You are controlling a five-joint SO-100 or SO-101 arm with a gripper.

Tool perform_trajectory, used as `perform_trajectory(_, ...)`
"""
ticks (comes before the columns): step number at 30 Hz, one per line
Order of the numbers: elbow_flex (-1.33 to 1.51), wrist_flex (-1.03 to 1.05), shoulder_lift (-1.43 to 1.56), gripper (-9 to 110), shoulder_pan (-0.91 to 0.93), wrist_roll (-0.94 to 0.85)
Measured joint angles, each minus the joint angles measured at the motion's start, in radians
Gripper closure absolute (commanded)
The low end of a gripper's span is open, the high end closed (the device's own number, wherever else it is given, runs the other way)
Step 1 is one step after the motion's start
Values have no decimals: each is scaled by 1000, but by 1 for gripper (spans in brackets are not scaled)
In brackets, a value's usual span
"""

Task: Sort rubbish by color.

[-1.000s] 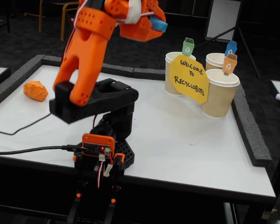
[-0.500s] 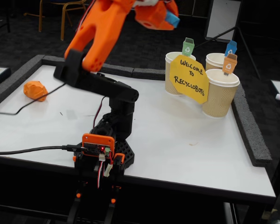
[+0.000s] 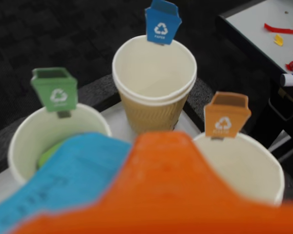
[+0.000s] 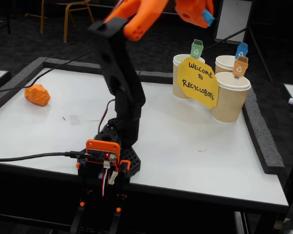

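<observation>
The arm is reaching high over the table [image 4: 195, 141] toward 3 paper cups, and the gripper [image 4: 198, 12] is clamping the light blue lump [image 3: 63, 180], which is showing as a blue sliver at the jaw tip in the fixed view [image 4: 208, 18]. In the wrist view the lump is filling the lower left, pressed against the orange finger [image 3: 176, 190]. Ahead of it the blue-tagged cup [image 3: 154, 92] is standing open and looking empty, with the blue tag [image 3: 162, 22] clipped at its far rim. The green-tagged cup [image 3: 27, 141] on the left is holding a green lump [image 3: 51, 153] against its inner wall, and the orange-tagged cup [image 3: 263, 170] on the right is looking empty as far as it shows. The orange lump [image 4: 37, 94] is lying alone near the table's left edge in the fixed view, well apart from the cups.

The lumps are looking like crumpled paper: light, soft and springy, likely giving under a squeeze and not slippery. A pinch across the middle of the orange one is probably suiting it best
</observation>
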Motion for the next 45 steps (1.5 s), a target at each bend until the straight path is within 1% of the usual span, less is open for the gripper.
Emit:
perform_trajectory(11, -264, -72, -393, 100, 6, 0)
perform_trajectory(16, -394, -100, -543, 100, 9, -26)
perform_trajectory(28, -680, -132, -834, 100, 9, -54)
perform_trajectory(37, -782, -170, -942, 98, 9, -54)
perform_trajectory(38, -785, -178, -946, 95, 11, -54)
perform_trajectory(42, -788, -193, -950, 75, 23, -54)
perform_trajectory(43, -788, -193, -950, 71, 29, -54)
perform_trajectory(45, -788, -193, -950, 69, 35, -54)
